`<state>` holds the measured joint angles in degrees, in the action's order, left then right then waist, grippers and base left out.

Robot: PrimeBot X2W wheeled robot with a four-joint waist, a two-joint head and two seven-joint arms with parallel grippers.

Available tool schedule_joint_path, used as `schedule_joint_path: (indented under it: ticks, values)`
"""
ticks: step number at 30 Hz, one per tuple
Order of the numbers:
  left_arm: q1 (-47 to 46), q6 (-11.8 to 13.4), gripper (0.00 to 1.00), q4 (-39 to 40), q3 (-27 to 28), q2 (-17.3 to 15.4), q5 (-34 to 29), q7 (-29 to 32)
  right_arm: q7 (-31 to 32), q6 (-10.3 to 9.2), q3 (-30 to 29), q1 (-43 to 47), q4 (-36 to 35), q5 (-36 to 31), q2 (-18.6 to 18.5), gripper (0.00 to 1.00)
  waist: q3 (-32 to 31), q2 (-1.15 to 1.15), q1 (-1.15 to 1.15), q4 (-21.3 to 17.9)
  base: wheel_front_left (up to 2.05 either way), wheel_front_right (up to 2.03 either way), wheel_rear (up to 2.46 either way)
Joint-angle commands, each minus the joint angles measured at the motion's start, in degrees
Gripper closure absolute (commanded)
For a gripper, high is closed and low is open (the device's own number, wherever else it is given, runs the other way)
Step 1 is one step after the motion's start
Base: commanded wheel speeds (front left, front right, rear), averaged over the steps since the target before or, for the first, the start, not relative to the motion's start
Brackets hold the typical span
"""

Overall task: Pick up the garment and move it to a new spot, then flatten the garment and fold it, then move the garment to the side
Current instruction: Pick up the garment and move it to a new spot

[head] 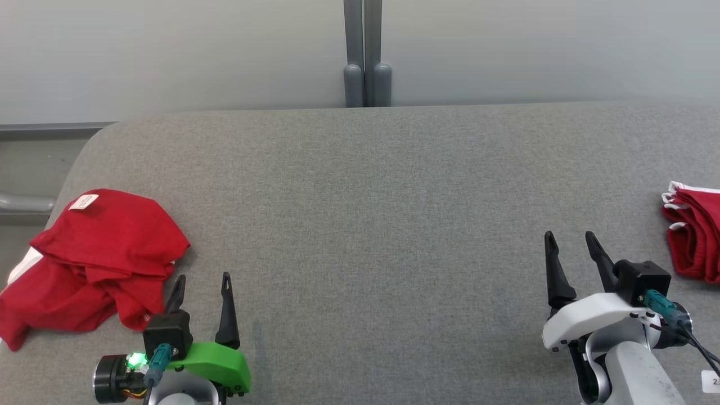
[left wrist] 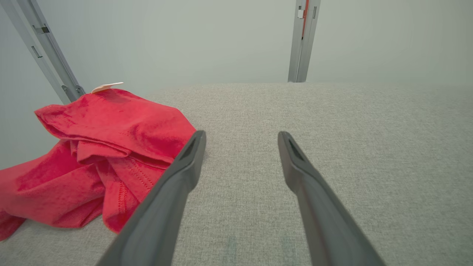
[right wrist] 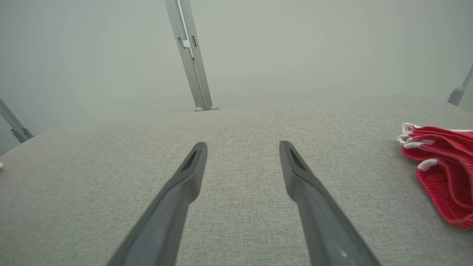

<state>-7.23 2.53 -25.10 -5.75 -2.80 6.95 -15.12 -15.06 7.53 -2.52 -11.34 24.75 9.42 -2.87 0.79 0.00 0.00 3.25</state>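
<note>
A crumpled red garment (head: pixel 107 242) with a white label lies at the left edge of the grey table (head: pixel 365 197). In the left wrist view the garment (left wrist: pixel 111 125) sits just left of my left finger, apart from it or barely touching. My left gripper (head: pixel 203 275) stands open at the lower left, right of the garment, nothing between its fingers (left wrist: pixel 242 135). My right gripper (head: pixel 568 234) stands open at the lower right over bare table, its fingers (right wrist: pixel 242 144) empty.
A second red cloth with white trim (head: pixel 694 236) lies in a neat pile at the table's right edge, right of my right gripper (right wrist: pixel 443 170). A grey post (head: pixel 363 56) stands behind the table's far edge. The table's left corner is rounded.
</note>
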Motion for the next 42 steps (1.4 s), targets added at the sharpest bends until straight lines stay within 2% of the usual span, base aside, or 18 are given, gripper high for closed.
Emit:
schedule_joint_path:
  ticks: [1, 7, 12, 19, 31, 38, 42]
  values:
    - [0.2, -0.1, 0.00, 0.0, 0.1, -0.2, -0.1, 0.0, -0.1, -0.09, 0.1, 0.4, 0.1, 0.1, -0.1, 0.00, 0.1, 0.00, 0.00, 0.1, 0.00, 0.00, 0.00]
    - [0.0, 0.6, 0.00, 0.1, 0.0, -0.2, 0.4, 0.0, -0.1, -0.09, 1.4, 0.1, 0.2, -0.1, -0.1, 0.00, 0.3, 0.00, 0.00, 2.0, 0.00, 0.00, 0.00]
    - [-0.3, 1.1, 0.00, 0.2, 0.8, -0.2, 0.3, 0.0, -0.1, -0.09, 3.1, -0.4, 0.0, 0.6, -0.1, 0.00, 1.3, 0.00, 0.00, 5.7, 0.00, 0.00, 0.00]
    - [-1.0, 1.8, 0.00, 0.5, 2.5, -0.2, 0.9, 0.0, -0.1, -0.09, 6.1, -1.3, -0.5, 0.6, -0.1, 0.00, 3.4, 0.00, 0.00, 13.8, 0.00, 0.00, 0.00]
    - [0.0, 2.9, 0.00, 0.1, 4.8, -0.2, 2.5, 0.0, -0.1, -0.09, 8.0, -2.7, -0.8, -0.3, -0.2, 0.00, 5.0, 0.00, 0.00, 26.9, 0.00, 0.00, 0.00]
    - [1.1, 3.6, 0.00, 1.1, 6.7, -0.2, 3.9, 0.0, -0.1, -0.09, 11.0, -4.5, 0.5, -0.5, -0.3, 0.00, 6.1, 0.00, 0.00, 28.2, 0.00, 0.00, 0.00]
    - [0.8, 3.2, 0.00, 0.5, 6.4, -0.2, 4.9, 0.0, -0.1, -0.09, 11.3, -5.0, 0.7, -0.5, -0.2, 0.00, 6.6, 0.00, 0.00, 28.2, 0.00, 0.00, 0.00]
